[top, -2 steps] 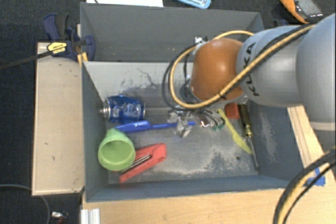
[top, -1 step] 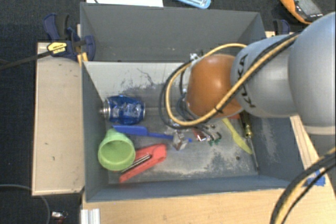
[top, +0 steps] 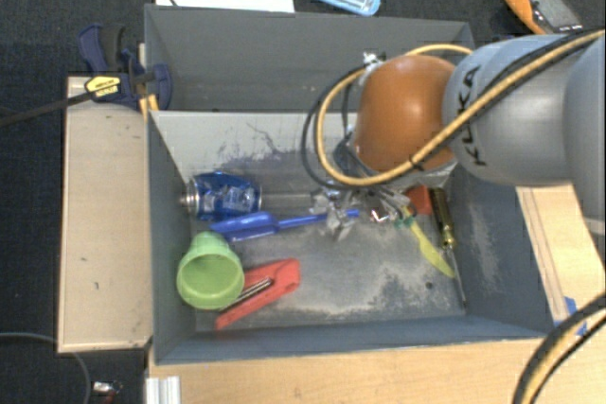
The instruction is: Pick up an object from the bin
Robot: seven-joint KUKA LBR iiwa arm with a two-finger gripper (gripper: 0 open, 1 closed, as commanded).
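From my remote station I saw the arm reaching into the grey metal bin [top: 312, 61] from the right, its rounded orange cover [top: 402, 123] and a looped yellow-and-black cable [top: 325, 114] hiding much of the wrist. The end effector [top: 352, 215] sat low over the middle of the bin floor, directly above the right-hand tip of a slim blue plastic tool [top: 260, 224] with a thick handle and a thin shaft. That tool lay nearly level across the floor, handle to the left and shaft running right beneath the metal parts of the end effector. I could not tell whether the end effector was wide or narrow, nor whether it touched the tool, because the cover and cable blocked my line of sight. Just above the tool's handle lay a crushed blue metal can [top: 224, 195] on its side. Below the handle, in the bin's near-left corner, a light green plastic cup [top: 208, 277] lay tipped over, and a flat red plastic piece [top: 270, 282] rested against its right side. On the right of the bin, close under the arm, I made out a slender yellow plastic piece [top: 428, 251] and beside it a dark slim tool [top: 441, 224], both near the right wall.
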